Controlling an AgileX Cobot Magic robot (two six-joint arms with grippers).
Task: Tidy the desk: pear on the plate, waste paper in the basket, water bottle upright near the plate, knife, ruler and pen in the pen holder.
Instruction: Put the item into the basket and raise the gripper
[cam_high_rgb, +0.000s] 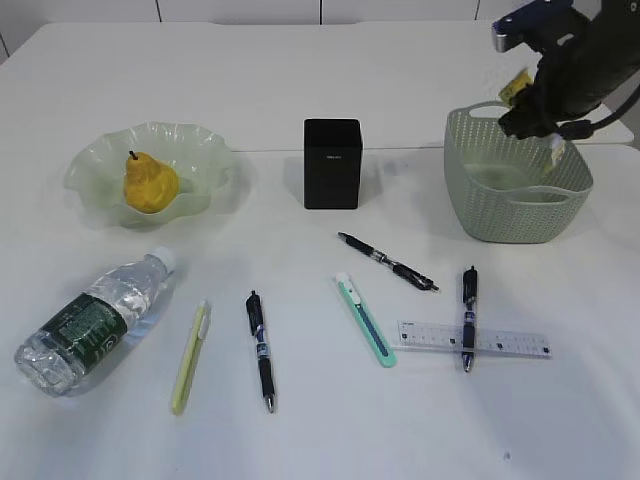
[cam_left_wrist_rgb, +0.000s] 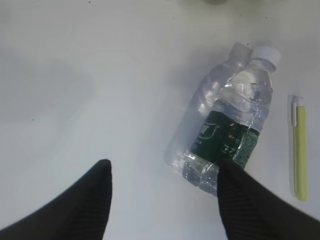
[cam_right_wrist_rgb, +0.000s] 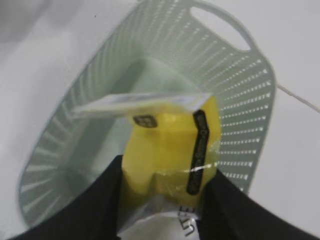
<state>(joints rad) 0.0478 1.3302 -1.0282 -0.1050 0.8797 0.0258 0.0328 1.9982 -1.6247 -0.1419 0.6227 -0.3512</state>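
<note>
My right gripper (cam_high_rgb: 535, 118) (cam_right_wrist_rgb: 167, 167) hangs over the basket (cam_high_rgb: 515, 200) (cam_right_wrist_rgb: 240, 115), shut on the waste paper (cam_right_wrist_rgb: 165, 135), a yellow and clear wrapper. The pear (cam_high_rgb: 150, 185) lies on the green plate (cam_high_rgb: 150, 135). On its side at the front left is the water bottle (cam_high_rgb: 95, 320) (cam_left_wrist_rgb: 230, 125). My left gripper (cam_left_wrist_rgb: 164, 167) is open above the table, its right finger (cam_left_wrist_rgb: 250, 205) by the bottle's base. The black pen holder (cam_high_rgb: 332, 163) stands at mid-table. The knife (cam_high_rgb: 365, 318), the ruler (cam_high_rgb: 473, 339) and a pen (cam_high_rgb: 468, 316) across it lie in front.
Other pens lie loose on the table: a black one (cam_high_rgb: 387, 262) behind the knife, a blue-black one (cam_high_rgb: 261, 350) and a yellow-green one (cam_high_rgb: 190, 357) (cam_left_wrist_rgb: 299, 150) beside the bottle. The left arm does not show in the exterior view.
</note>
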